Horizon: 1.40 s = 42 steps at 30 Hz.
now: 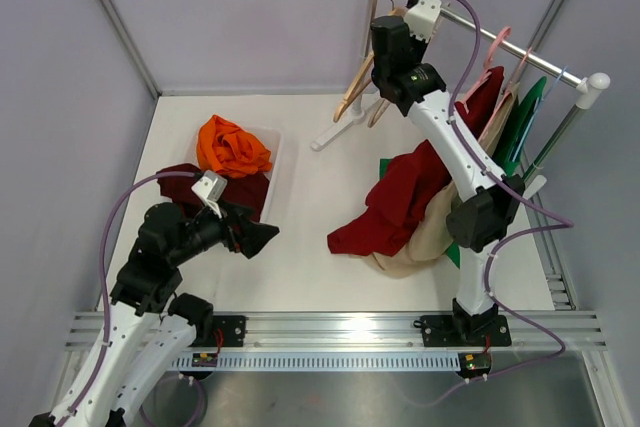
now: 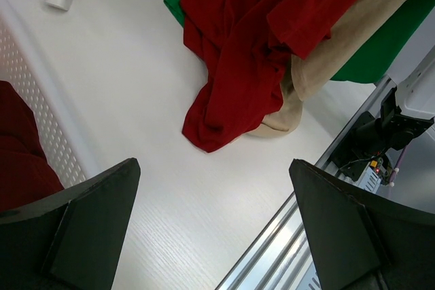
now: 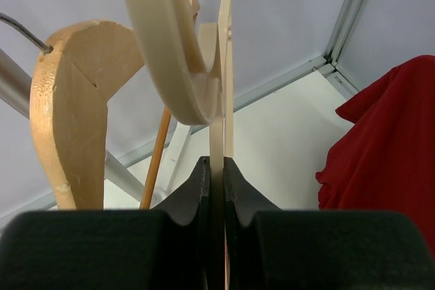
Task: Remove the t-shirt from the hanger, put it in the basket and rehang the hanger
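Beneath the rack [image 1: 592, 84], we see the red t-shirt [image 1: 400, 202] spilling onto the table over beige cloth [image 1: 420, 247]; a bin [image 1: 277, 142] sits left of the rack. Our right gripper [image 3: 216, 168] pinches a plastic hanger [image 3: 224, 66] up at the rack; our left gripper [image 2: 214, 215] gapes wide, empty.

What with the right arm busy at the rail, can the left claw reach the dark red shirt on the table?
Probably yes: the left claw is open and empty, with bare table between it and the dark red shirt.
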Each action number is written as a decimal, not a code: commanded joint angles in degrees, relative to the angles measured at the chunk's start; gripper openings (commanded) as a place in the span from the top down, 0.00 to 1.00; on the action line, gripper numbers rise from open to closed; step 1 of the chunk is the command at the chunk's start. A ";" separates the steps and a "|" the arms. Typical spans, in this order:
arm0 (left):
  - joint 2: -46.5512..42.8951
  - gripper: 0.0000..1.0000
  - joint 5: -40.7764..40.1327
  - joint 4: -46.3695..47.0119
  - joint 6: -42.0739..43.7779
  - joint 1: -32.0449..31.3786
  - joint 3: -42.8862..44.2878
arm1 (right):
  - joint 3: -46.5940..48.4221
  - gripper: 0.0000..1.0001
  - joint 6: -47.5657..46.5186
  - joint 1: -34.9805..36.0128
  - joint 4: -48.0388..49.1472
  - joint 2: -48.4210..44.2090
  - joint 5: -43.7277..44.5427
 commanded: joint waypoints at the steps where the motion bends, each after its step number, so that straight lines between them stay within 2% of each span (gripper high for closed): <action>1: 0.09 0.01 1.48 1.39 0.49 -0.19 -0.14 | -1.09 0.88 3.35 -0.35 -1.42 -2.32 -1.10; 2: 0.08 0.01 1.57 1.39 0.49 -0.19 -0.14 | -1.53 0.77 3.53 -0.26 -1.69 -3.46 -1.89; 4: -0.09 0.01 1.30 1.30 0.49 -0.28 -0.05 | -3.28 0.50 3.53 -0.26 -1.34 -5.39 -3.04; 5: -0.27 0.01 1.13 1.30 0.40 -0.19 -0.14 | -3.99 0.33 3.53 -0.26 -0.82 -8.10 -4.26; 7: -0.09 0.01 0.43 1.13 0.23 -0.19 -0.14 | -6.44 0.24 3.62 -0.26 -0.29 -11.45 -5.85; 11: 0.61 0.01 -0.63 -0.19 0.22 -0.19 0.21 | -10.93 0.17 4.85 0.26 -0.72 -22.07 -12.16; 13: -0.08 0.01 -0.81 -0.28 0.31 -0.19 0.39 | -14.43 0.10 5.02 1.67 -0.72 -27.34 -14.37; 17: -1.75 0.01 -0.81 -0.37 0.31 -0.19 0.48 | -21.99 0.09 7.30 2.64 -2.57 -36.59 -17.63; 19: -2.11 0.01 -0.63 -0.28 0.31 -0.19 0.39 | -28.30 0.15 8.71 2.64 -2.66 -40.89 -16.15; 21: -2.55 0.01 -0.19 -0.37 0.14 -0.19 0.39 | -31.76 0.26 9.94 2.64 -4.23 -45.91 -14.04; 22: -2.64 0.01 0.16 -0.28 0.14 -0.19 0.39 | -34.21 0.39 10.55 2.64 -5.11 -47.14 -11.59; 25: -3.08 0.01 0.60 -0.37 -0.04 -0.63 0.39 | -35.47 0.67 12.05 2.47 -7.92 -49.00 -8.59; 28: -3.95 0.01 0.60 -0.28 -0.04 -1.86 0.30 | -31.71 0.80 13.02 1.94 -11.88 -44.71 -5.34; 30: -4.74 0.01 0.51 -0.28 -0.04 -2.65 0.21 | -28.63 0.75 14.24 0.36 -14.43 -42.50 -5.33; 31: -4.92 0.01 0.51 -0.28 -0.04 -3.35 0.12 | -28.00 0.70 14.51 -0.17 -14.61 -40.93 -6.02; 32: -5.27 0.01 0.42 -0.28 -0.04 -3.62 0.04 | -27.38 0.51 14.86 -0.61 -14.70 -40.22 -5.86; 35: -5.80 0.01 0.34 -0.37 -0.04 -4.67 0.04 | -25.45 0.32 16.01 -2.01 -15.04 -37.67 -6.03; 42: -6.33 0.01 -0.19 -0.72 0.23 -8.28 0.12 | -25.09 0.32 18.56 -3.60 -17.42 -35.11 -1.64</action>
